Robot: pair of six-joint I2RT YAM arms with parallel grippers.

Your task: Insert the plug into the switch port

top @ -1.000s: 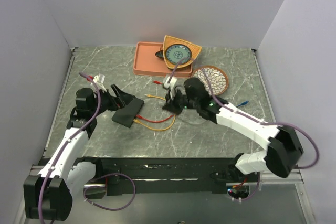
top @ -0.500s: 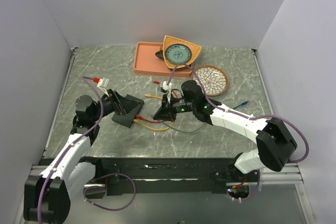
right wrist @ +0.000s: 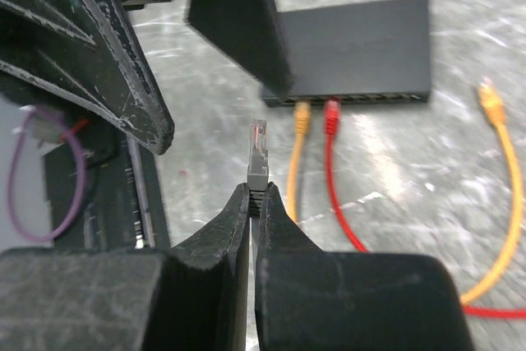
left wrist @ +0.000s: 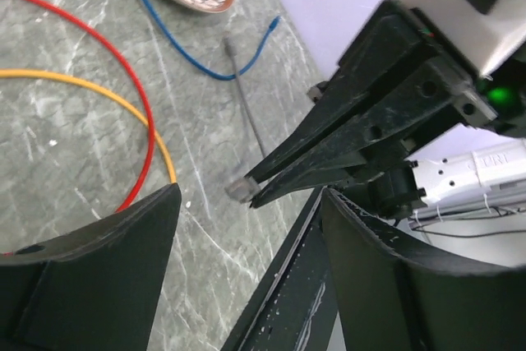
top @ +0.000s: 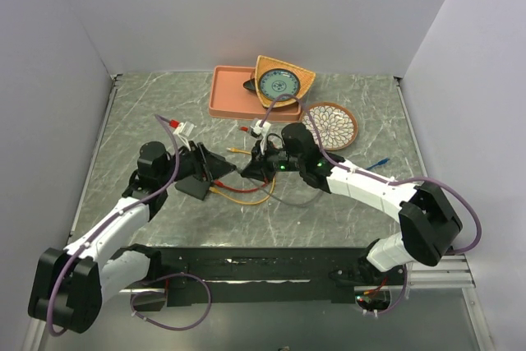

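Note:
The switch (top: pixel 191 187) is a flat black box lying left of centre; the right wrist view shows its socket edge (right wrist: pixel 362 48) with an orange plug (right wrist: pixel 302 117) and a red plug (right wrist: pixel 331 113) seated in it. My right gripper (top: pixel 249 173) is shut on a grey plug (right wrist: pixel 260 154), held well above the table and pointing at the socket row, a short gap away. My left gripper (top: pixel 215 168) stands open over the switch's right end. One of its fingers (right wrist: pixel 238 22) covers the switch's right end. In the left wrist view the grey plug (left wrist: pixel 238 191) shows between its fingers (left wrist: pixel 99 260).
Orange (top: pixel 246 201) and red (top: pixel 251 188) cables loop in front of the switch. A blue cable (top: pixel 378 162) lies right. A salmon tray (top: pixel 226 98), a bowl (top: pixel 282 84) and a patterned plate (top: pixel 333 125) sit at the back. The black front rail (top: pixel 263 265) runs along the near edge.
My left gripper has swung right over the switch and its jaws have narrowed somewhat. My right gripper has carried the grey plug left, closer to the switch.

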